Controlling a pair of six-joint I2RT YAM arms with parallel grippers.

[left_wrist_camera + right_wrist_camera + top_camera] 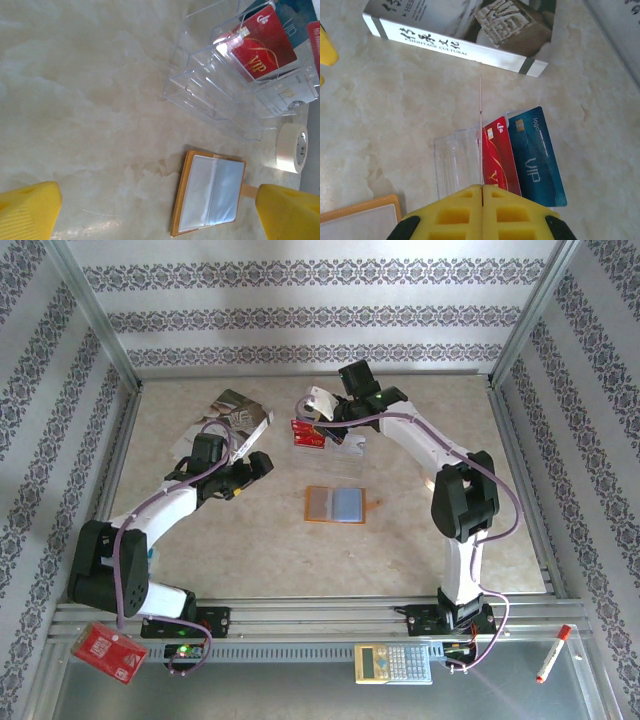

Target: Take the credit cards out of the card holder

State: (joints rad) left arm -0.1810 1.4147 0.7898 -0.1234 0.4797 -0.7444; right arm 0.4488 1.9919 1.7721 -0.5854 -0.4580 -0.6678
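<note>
The card holder (336,505), an orange wallet, lies open at the middle of the table, and its clear pockets (210,197) look empty. A red card (500,155) and a blue card (536,155) stand in a clear acrylic rack (452,160) at the back. My right gripper (482,187) is shut on a thin red card (481,125), seen edge-on above that rack. A pale card (287,92) also appears in the left wrist view beside the red card (262,47). My left gripper (160,220) hangs open left of the wallet, its fingers (27,210) holding nothing.
A white box printed with lettering (460,35) lies at the back left. A tape roll (292,147) rests near the rack. On the near rail are a calculator (392,663), a red packet (108,650) and a marker (552,653).
</note>
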